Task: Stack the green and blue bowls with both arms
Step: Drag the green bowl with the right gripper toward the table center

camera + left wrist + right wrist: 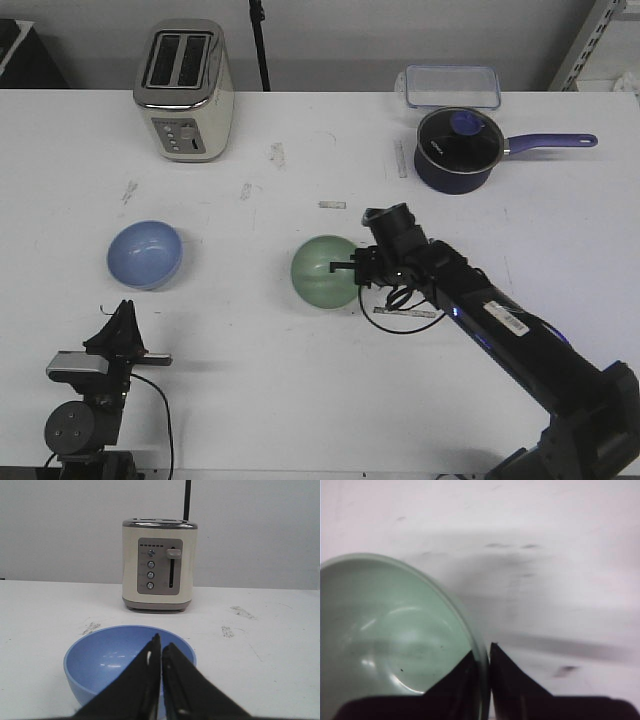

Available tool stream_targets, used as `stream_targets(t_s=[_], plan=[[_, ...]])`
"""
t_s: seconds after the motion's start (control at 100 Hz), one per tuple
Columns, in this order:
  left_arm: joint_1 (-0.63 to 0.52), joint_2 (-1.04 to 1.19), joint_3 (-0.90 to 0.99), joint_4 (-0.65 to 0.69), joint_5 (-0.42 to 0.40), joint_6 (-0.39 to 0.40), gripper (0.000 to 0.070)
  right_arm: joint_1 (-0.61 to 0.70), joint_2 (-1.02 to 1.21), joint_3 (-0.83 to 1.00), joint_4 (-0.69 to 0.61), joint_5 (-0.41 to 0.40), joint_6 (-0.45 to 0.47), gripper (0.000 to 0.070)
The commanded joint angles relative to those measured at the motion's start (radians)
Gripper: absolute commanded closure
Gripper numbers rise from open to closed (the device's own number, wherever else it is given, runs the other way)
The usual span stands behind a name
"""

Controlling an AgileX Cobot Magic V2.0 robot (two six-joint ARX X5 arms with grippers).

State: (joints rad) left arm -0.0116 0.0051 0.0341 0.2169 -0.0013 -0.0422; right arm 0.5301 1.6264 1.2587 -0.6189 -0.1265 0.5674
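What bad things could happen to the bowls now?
1. The right gripper pinches only the thin rim of the green bowl. It may slip or tip when lifted.
2. The blue bowl sits well apart across the table, so the carry gives more chance to drop it.
3. The left gripper is shut and holds nothing, pointing at the blue bowl. It could shove it toward the toaster.
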Motion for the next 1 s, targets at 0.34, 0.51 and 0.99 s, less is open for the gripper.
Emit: stream_targets(t_s=[0.34,0.51,0.99], plan=[[-0.002,-0.002,-0.022,0.012,-0.002,0.004,0.0698,0.047,0.085,0.018,0.044,0.054,0.124,0.0693],[-0.002,-0.002,-0.022,0.012,-0.002,0.004,0.0698,0.051,0.093,0.018,0.044,0.056,0.120,0.0693],[-0.002,-0.002,-0.022,0.012,-0.002,0.004,0.0698,0.056,0.093,0.018,0.044,0.060,0.109,0.0397]])
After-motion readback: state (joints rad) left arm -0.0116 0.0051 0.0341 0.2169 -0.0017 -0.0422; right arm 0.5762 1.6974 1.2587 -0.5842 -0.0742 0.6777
